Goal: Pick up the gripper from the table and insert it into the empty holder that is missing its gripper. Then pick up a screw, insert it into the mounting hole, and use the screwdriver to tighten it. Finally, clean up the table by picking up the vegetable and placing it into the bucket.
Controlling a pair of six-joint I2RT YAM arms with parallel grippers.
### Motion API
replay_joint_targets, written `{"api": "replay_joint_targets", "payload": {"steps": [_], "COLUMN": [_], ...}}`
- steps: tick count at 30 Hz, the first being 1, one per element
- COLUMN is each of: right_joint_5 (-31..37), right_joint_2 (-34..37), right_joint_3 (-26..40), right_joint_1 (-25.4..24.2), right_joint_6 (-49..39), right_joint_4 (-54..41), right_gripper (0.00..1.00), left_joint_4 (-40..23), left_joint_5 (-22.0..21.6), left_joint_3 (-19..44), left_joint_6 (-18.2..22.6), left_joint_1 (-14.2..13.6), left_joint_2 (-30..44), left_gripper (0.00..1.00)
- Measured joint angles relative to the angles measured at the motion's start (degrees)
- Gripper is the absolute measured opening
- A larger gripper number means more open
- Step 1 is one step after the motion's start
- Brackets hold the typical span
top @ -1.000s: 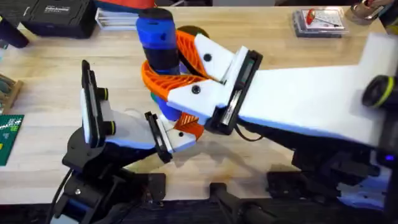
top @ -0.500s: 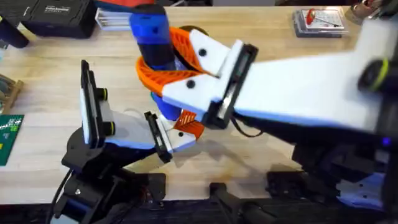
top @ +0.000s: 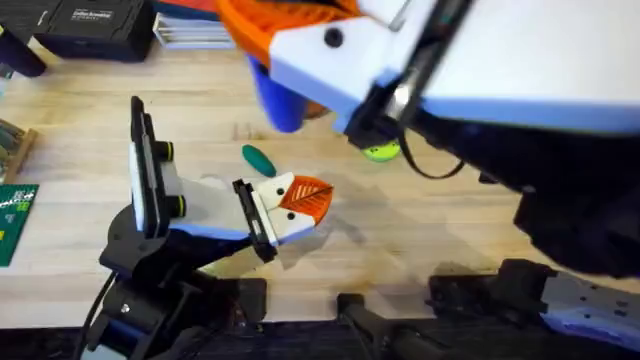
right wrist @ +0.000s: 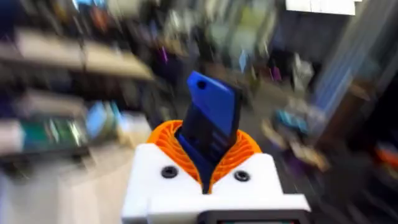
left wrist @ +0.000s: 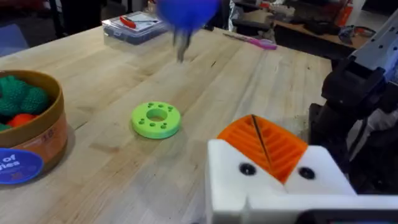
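The right gripper (top: 300,45) is lifted high, close under the overhead camera, so it looks big and blurry at the far middle of the table (top: 450,240). Its fingers are squeezed tight on the screwdriver (top: 280,100), the blue one. In the right wrist view the screwdriver (right wrist: 211,124) sits between the two orange pads (right wrist: 245,152) and sticks up past them. In the left wrist view the blue screwdriver (left wrist: 185,15) hangs in the air above the table, with its dark tip pointing down.

The left gripper (top: 295,205) is held still above the table, near the middle. Its fingers are closed. In the left wrist view an orange tip (left wrist: 264,146) sits on a white block (left wrist: 273,190) with two dark screw heads.

The vegetable (top: 259,160) is small and dark green. It lies on the table just past the left gripper, a bit to the left. A bright green disc (left wrist: 156,119) with holes lies flat on the wood. In the overhead view the disc (top: 380,152) peeks out from under the right arm.

The bucket (left wrist: 43,134) is brown and stands on the table. It has green and orange toy foods (left wrist: 22,99) inside. A clear box (left wrist: 134,26) with something red in it sits far back.
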Motion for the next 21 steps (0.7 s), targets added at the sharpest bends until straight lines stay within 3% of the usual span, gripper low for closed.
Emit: {"api": "replay_joint_targets", "payload": {"steps": [6,11,16,21], "right_joint_5": [2.6,8.0,11.2,11.9], "right_joint_2": [0.5,3.3,9.1,15.9], "right_joint_3": [0.0,0.0,0.0,0.0], "right_joint_1": [-11.7,-23.5,-34.2,-40.6], "right_joint_6": [-9.4,-22.1,-34.8,-43.7], "right_joint_4": [-20.7,-32.2,-38.3,-38.8], "right_gripper": [0.026,0.026,0.026,0.026], "left_joint_4": [0.0,0.0,0.0,0.0], "left_joint_5": [0.0,0.0,0.0,0.0], "left_joint_3": [0.0,0.0,0.0,0.0], "left_joint_6": [0.0,0.0,0.0,0.0], "left_joint_1": [0.0,0.0,0.0,0.0], "left_joint_2": [0.0,0.0,0.0,0.0], "left_gripper": [0.004,0.004,0.004,0.004]}}
